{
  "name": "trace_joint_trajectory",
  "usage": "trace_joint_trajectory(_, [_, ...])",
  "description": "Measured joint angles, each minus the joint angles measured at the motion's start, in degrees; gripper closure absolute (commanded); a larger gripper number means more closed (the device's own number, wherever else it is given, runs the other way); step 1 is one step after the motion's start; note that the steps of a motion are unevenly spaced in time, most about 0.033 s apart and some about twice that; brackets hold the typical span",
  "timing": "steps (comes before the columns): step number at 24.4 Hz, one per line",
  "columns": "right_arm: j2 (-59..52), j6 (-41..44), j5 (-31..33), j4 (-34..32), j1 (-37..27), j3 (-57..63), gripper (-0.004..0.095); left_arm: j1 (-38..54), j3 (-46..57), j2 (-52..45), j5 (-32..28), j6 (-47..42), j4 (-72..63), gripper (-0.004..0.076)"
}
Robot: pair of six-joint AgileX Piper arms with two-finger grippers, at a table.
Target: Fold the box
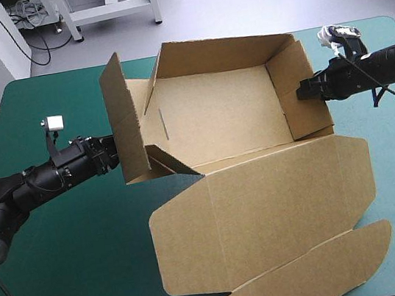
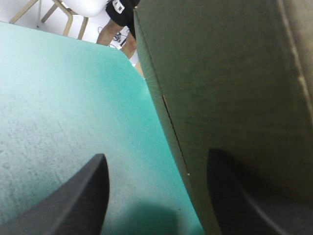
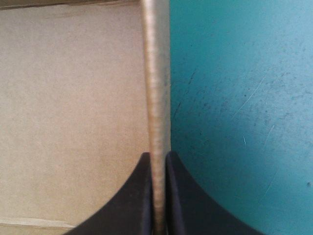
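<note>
The brown box (image 1: 215, 115) stands mid-table as an open tray with its walls raised. Its lid (image 1: 266, 212) lies flat toward the near edge. My left gripper (image 1: 115, 154) is at the upright left wall (image 1: 123, 122). In the left wrist view that gripper (image 2: 156, 154) is open, the wall's edge (image 2: 171, 122) between its wide-apart fingers (image 2: 83, 196). My right gripper (image 1: 302, 91) is at the right wall (image 1: 296, 88). In the right wrist view it (image 3: 157, 155) is shut on that wall's thin edge (image 3: 155, 73), with the box's inside (image 3: 73, 98) to one side.
The lid's long tuck flap (image 1: 313, 272) reaches close to the table's near edge. Teal-green cover (image 1: 64, 250) shows to the left of the box and beyond the right wall (image 3: 234, 98). The box's far wall stands near the table's far edge.
</note>
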Motion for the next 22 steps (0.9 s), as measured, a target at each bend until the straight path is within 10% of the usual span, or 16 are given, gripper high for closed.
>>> trace_joint_trajectory(22, [-0.02,1.46,-0.86,-0.23,0.0,0.0,0.0918,-12.95,-17.35,1.48,-5.54,-9.77,5.26,0.0277])
